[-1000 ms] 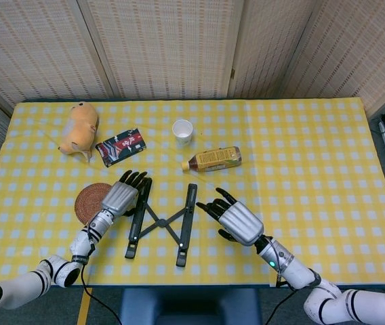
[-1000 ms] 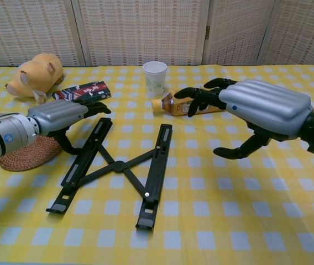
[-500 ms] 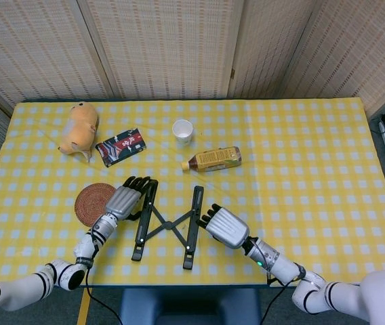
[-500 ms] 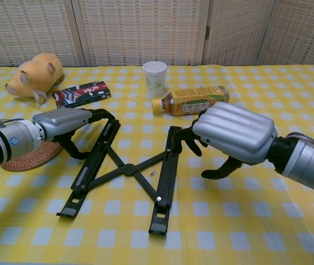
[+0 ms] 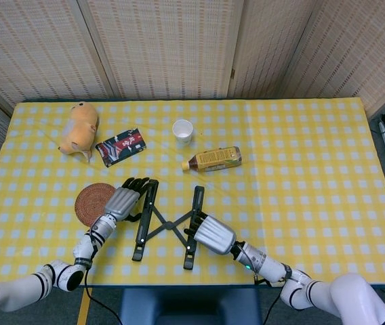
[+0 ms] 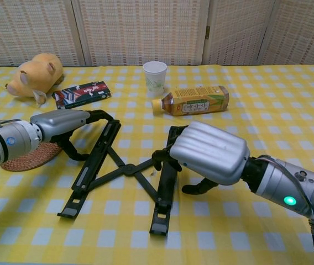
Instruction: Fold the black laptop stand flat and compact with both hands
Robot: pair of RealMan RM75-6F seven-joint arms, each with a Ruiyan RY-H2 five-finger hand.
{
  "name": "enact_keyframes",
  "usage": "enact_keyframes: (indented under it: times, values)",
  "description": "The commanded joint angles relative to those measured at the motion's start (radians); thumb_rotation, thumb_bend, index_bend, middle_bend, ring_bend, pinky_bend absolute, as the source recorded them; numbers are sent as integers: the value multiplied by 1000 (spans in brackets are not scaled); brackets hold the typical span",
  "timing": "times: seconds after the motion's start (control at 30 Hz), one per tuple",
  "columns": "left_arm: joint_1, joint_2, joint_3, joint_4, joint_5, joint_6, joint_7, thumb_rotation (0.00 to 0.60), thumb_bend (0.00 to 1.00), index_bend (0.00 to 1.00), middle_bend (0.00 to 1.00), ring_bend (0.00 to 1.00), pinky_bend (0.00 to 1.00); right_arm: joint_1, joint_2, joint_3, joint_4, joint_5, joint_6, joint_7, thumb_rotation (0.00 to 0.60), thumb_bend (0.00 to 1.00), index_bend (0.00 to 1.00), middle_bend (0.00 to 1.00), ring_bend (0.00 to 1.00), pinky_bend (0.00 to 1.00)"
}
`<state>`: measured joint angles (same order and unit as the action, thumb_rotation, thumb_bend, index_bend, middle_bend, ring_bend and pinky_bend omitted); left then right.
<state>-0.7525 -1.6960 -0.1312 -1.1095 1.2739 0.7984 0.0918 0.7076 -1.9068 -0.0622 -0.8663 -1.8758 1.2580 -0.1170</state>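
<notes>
Two long rails of the black laptop stand run up the frame at lower centre of the bench, splayed; left hand curls over the left rail, right hand hooks its fingers over the right.

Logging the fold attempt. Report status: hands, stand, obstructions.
Left hand gripping the left rail, right hand over the right rail. Laptop stand not yet flat, rails splayed. Coaster beside left hand, not blocking.
</notes>
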Motion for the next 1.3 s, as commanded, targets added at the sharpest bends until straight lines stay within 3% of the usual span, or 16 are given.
enact_keyframes:
  times: [0.03, 1.3]
  values:
    - [2, 3, 2, -2, -2, -3, -8, 600, 206, 15, 4, 0, 0, 11, -22, -5, 29, -4, 0, 5, 600, 216, 429, 601, 550, 442]
    - [0, 31, 11, -116, -27, -53, -110, 600, 206, 23, 4, 0, 0, 73, -175, 1, 228, 13, 69, 26, 600, 216, 432, 608, 558, 442]
